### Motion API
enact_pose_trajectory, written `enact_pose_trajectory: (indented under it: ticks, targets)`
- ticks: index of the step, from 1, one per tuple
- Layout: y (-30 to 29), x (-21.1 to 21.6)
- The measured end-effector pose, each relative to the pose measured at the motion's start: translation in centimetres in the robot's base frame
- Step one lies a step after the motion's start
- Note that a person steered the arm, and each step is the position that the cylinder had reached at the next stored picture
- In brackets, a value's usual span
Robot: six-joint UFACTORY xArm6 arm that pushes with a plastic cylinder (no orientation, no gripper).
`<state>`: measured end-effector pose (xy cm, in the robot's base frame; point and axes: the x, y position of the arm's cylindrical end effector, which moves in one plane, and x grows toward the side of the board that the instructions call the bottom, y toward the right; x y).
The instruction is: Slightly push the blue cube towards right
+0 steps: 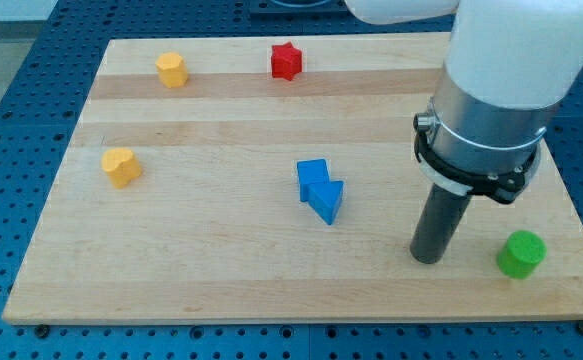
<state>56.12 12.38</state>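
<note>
The blue cube of smooth plastic sits near the middle of the pale wooden board, a little to the right of centre. Touching its near right corner is a second blue block, more wedge-like in shape, so the two read almost as one piece. My tip, the lower end of the dark straight rod, rests on the board well to the right of both, nearer the front edge; it has no jaws and holds nothing. Just right of the tip stands a green cylinder.

I judge the tip to be on the wrong side for a rightward push: it must travel round to the cube's left face. Crossing directly would strike the wedge-like block first and drive the pair leftward. Even from the left, the touching neighbour may be dragged along or twist the cube off line, and too long a stroke would overshoot "slightly".

Far away lie a red star-shaped block, a yellow block at the far left, and another yellow, heart-like block at the left.
</note>
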Motion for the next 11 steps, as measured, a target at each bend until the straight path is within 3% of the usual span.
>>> enact_pose_trajectory:
  ticks: [1, 3, 5, 6, 8, 9, 11]
  targets:
    - [0.0, -0.2]
    - [-3.3, -4.9]
    - [-5.8, 2.3]
    - [-8.9, 0.9]
    - [-15.0, -6.3]
    - [-15.2, -9.6]
    - [-13.4, -9.9]
